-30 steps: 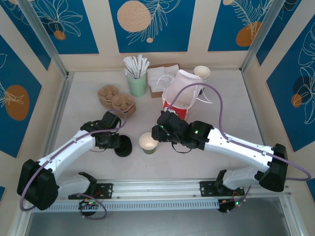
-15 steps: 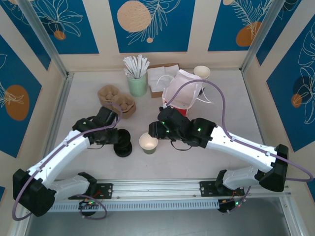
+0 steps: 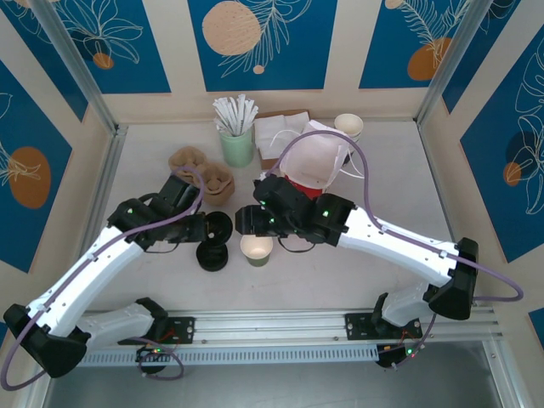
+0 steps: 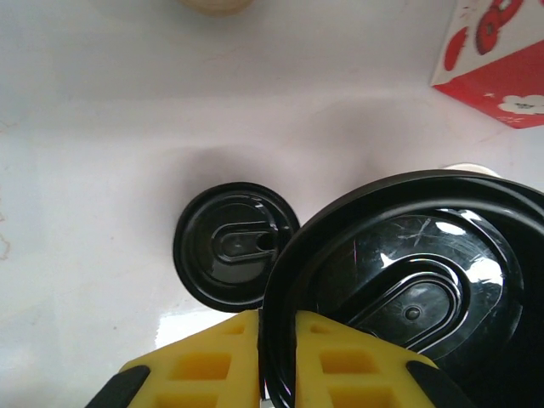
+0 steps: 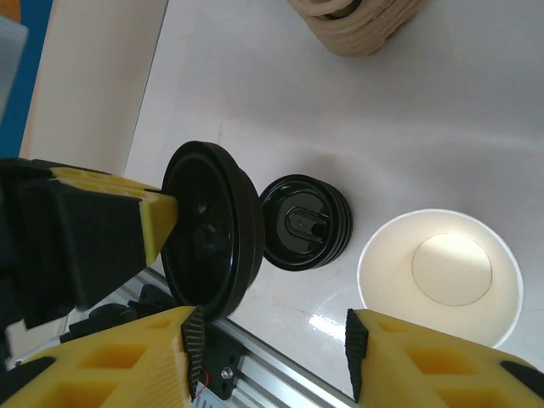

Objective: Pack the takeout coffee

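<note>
The takeout coffee cup (image 3: 257, 247) stands lidless mid-table, olive-green outside and white inside; it also appears in the right wrist view (image 5: 442, 272). My left gripper (image 3: 212, 228) (image 4: 276, 327) is shut on the rim of a black lid (image 4: 408, 297) (image 5: 208, 229), held on edge above the table. Just left of the cup, below the held lid, lies a stack of black lids (image 3: 212, 257) (image 4: 234, 246) (image 5: 304, 223). My right gripper (image 3: 246, 219) (image 5: 272, 340) hovers open between lid and cup, one pad close by the held lid's rim. The red bag (image 3: 306, 174) stands open behind.
Brown cardboard cup carriers (image 3: 202, 174) sit at the back left. Behind them are a green holder of white sticks (image 3: 237, 140), napkins (image 3: 276, 136) and white paper cups (image 3: 348, 126). A metal rail (image 3: 280, 323) runs along the near edge.
My left gripper has lifted one lid off the stack and tilted it on edge. My right arm has shifted left over the cup and its jaws have spread wider.
</note>
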`<state>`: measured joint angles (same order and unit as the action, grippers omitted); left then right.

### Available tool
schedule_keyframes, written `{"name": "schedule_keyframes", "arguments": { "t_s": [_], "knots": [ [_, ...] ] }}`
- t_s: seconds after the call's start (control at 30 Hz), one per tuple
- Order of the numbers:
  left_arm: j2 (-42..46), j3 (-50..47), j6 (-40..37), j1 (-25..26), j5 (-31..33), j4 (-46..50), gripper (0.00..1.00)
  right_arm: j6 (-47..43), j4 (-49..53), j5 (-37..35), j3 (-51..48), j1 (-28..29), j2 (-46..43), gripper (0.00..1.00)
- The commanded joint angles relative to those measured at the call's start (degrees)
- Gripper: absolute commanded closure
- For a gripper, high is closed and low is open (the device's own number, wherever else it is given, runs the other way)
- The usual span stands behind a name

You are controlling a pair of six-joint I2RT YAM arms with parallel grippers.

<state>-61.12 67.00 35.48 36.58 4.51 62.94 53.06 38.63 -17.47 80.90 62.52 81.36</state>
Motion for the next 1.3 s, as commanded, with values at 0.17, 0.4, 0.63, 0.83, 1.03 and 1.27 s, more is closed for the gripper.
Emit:
{"name": "schedule_keyframes", "arguments": {
  "t_s": [0.17, 0.4, 0.63, 0.83, 1.03, 1.27],
  "knots": [
    [-0.03, 3.52, 3.02, 2.68, -1.77, 1.05, 0.86, -1.69, 1.33, 1.76, 4.35, 0.34, 2.94, 0.47],
    [-0.22, 4.68, 3.23, 3.16, -2.50, 0.21, 0.86, -1.15, 1.01, 2.43, 4.44, 0.08, 3.90, 0.47],
    [-0.58, 5.42, 3.32, 3.52, -2.84, -0.31, 0.87, -0.43, -0.22, 4.28, 4.52, -0.03, 5.11, 0.49],
    [-0.80, 5.60, 3.38, 3.79, -3.02, -0.62, 0.87, 0.10, -0.87, 5.59, 4.41, -0.59, 5.57, 0.62],
    [-0.84, 6.16, 3.28, 4.10, -3.68, -1.59, 0.87, 0.62, -1.43, 7.17, 4.16, -1.49, 5.83, 0.73],
    [-0.51, 6.56, 2.69, 4.22, -4.98, -3.48, 0.87, 1.19, -1.33, 8.69, 4.00, -2.95, 5.44, 0.94]
  ]
}}
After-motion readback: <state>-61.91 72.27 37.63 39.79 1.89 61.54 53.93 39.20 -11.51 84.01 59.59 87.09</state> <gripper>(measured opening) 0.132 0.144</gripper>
